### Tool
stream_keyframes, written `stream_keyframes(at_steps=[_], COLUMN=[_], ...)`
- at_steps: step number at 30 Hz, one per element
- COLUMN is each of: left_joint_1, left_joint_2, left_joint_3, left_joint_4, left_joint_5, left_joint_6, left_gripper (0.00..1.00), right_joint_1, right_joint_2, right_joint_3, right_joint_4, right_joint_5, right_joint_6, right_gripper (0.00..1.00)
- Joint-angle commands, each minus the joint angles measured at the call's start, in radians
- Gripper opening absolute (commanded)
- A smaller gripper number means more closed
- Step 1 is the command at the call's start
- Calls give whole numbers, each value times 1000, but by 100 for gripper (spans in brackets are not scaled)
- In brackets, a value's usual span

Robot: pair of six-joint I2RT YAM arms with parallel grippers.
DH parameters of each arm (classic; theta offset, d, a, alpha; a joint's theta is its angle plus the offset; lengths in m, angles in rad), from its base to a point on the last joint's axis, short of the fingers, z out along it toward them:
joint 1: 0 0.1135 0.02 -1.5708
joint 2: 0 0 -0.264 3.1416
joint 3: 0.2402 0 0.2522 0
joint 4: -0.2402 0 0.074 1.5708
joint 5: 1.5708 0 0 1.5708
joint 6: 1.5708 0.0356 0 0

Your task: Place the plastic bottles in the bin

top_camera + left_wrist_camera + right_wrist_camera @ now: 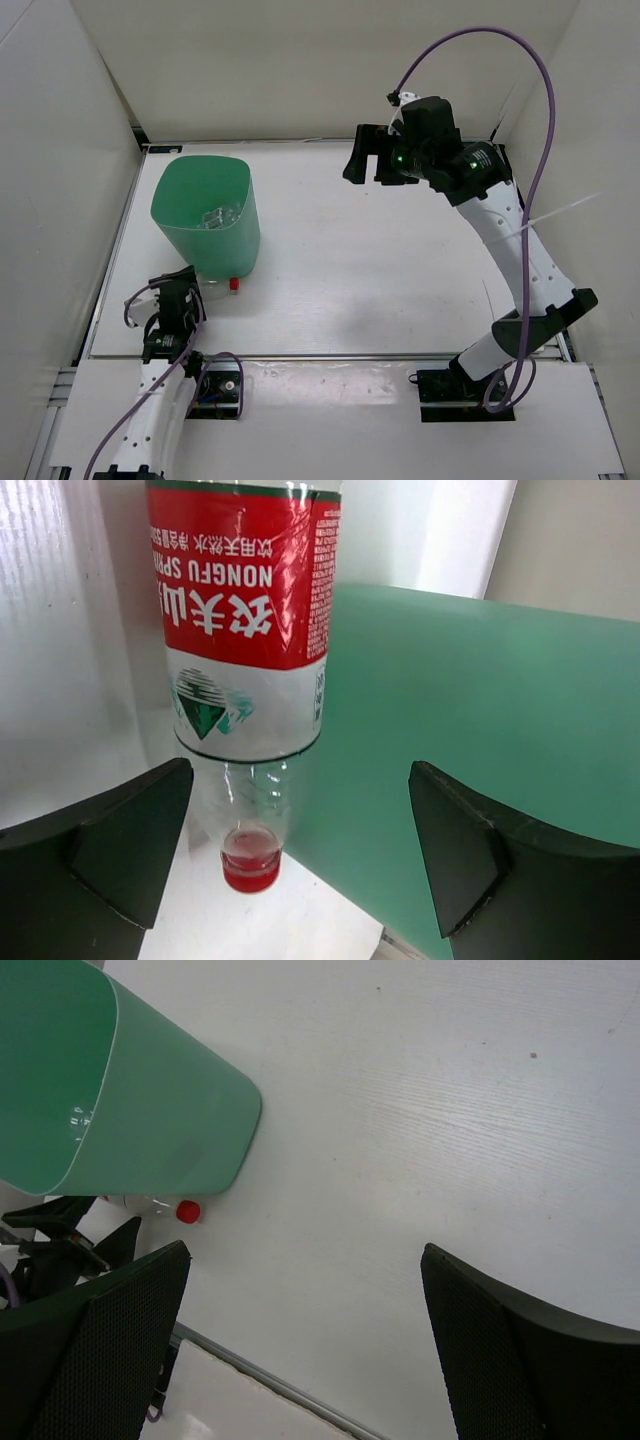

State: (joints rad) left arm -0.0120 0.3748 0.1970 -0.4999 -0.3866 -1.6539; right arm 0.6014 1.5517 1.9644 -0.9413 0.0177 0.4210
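Observation:
A clear plastic bottle with a red label [245, 590] and a red cap [250, 865] lies on the white table against the base of the mint-green bin [470, 680]. Its cap end points away from my left gripper [300, 780]. That gripper is open near the bottle's labelled end, fingers wide apart and touching nothing. From above, the same bottle [218, 289] sits between the left gripper [172, 296] and the bin [205, 215], which holds clear bottles [220, 216]. My right gripper [368, 165] hangs open high over the far right of the table, holding nothing.
The bin [150, 1130] stands at the table's left, near the left wall. In the right wrist view the red cap [187, 1211] shows beside the bin's base, and the table's near edge rail [270, 1385] runs below. White walls enclose the table.

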Motion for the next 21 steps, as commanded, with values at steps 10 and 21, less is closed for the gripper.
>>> stream_keyframes(at_steps=[10, 21], left_joint_1=[56, 152], left_joint_2=[232, 308], left_joint_3=[-51, -63], left_joint_4=[302, 320], left_joint_5=[28, 137], left_joint_6=[108, 163], left_gripper=[100, 89], right_joint_1=[-2, -2], right_joint_2=[-68, -68], right_joint_3=[-32, -50], right_joint_4=[7, -2], right_joint_5=[-12, 8], right_joint_6=[-47, -47], right_gripper=[100, 100])
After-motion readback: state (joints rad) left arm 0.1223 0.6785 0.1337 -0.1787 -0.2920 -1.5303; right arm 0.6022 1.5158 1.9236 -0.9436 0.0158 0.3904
